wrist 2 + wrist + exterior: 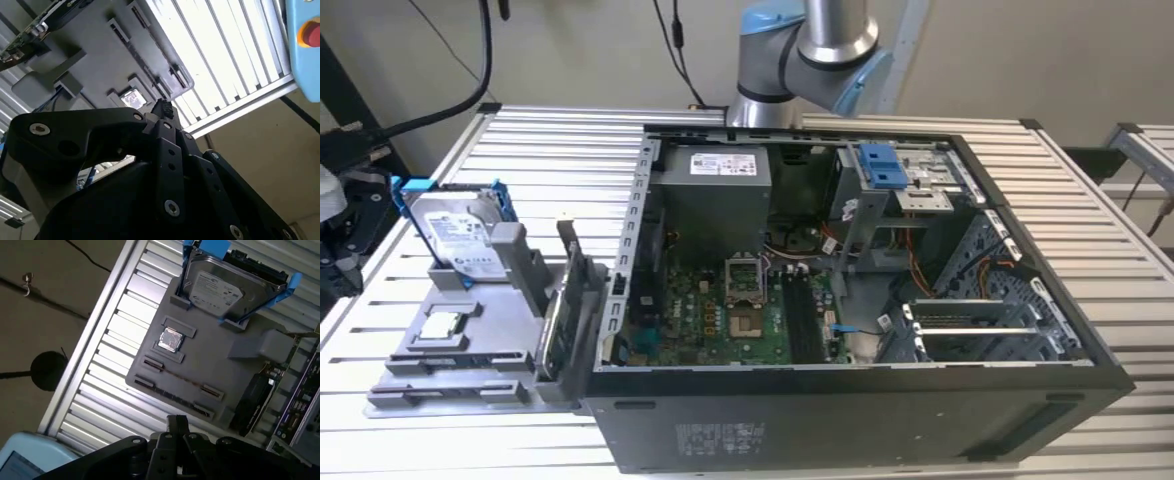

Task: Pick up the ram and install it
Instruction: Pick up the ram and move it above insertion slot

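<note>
My gripper (pixel 176 424) hangs high above the table with its black fingers pressed together and nothing between them; its fingertips (pixel 162 108) also show in the second wrist view. Far below it lies a grey parts holder (pixel 200 360). A thin dark strip (pixel 180 378) runs between two end brackets on the holder; I cannot tell whether this is the ram. In the exterior view the open computer case (pixel 854 400) lies on its side, with the motherboard (pixel 720 310) and its long dark memory slots (pixel 801 315) facing up. The arm (pixel 814 50) rises behind the case.
On the holder (pixel 454 385) stand a silver hard drive in a blue frame (pixel 460 235), a small square chip (pixel 443 325) and an upright card (pixel 567 300). The slatted metal table (pixel 1107 250) ends close to the holder. A blue box with a red button (pixel 305 40) sits past the table's edge.
</note>
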Tool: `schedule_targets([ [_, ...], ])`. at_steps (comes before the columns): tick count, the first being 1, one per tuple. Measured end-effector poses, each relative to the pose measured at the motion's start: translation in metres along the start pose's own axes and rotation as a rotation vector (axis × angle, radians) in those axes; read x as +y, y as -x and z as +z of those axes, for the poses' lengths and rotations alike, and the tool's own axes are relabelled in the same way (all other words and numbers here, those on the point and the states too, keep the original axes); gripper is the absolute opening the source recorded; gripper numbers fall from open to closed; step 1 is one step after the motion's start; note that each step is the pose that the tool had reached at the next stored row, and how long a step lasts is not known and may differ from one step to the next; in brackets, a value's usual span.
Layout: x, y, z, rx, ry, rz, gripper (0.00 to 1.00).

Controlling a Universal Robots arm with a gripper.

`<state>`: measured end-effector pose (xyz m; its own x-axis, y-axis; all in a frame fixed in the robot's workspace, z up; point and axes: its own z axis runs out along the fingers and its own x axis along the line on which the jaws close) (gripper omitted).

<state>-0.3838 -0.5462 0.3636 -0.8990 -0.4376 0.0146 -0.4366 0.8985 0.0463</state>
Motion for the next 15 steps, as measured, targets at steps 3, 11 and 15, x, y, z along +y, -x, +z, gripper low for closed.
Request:
schedule_targets([
  [3,0.0,0.0,0.0,0.0017,-0.0005,-0.036,0.11],
  [11,0.0,0.0,0.0,0.0058,-0.0018,-0.126,0.11],
  [15,0.0001,0.0,0.0,0.0079,-0.0025,-0.171,0.11],
])
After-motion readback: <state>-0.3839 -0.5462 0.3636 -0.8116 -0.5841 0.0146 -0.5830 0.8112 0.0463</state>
